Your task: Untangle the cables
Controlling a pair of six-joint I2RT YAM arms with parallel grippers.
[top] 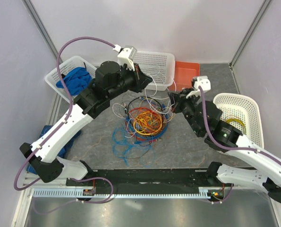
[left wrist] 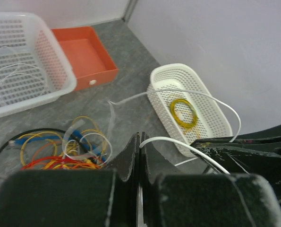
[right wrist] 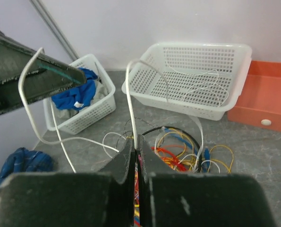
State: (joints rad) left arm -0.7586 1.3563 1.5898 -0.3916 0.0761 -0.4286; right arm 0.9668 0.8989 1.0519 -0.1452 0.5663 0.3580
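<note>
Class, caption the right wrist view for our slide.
Right hand pinches a white cable above the tangled cables, white basket behind.

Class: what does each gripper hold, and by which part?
Left gripper and right gripper each pinch a white cable somewhere along its length, between shut jaws.

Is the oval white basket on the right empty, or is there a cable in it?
Not empty. One coiled yellow cable lies on the floor of the oval basket; the top view shows it there too.
</note>
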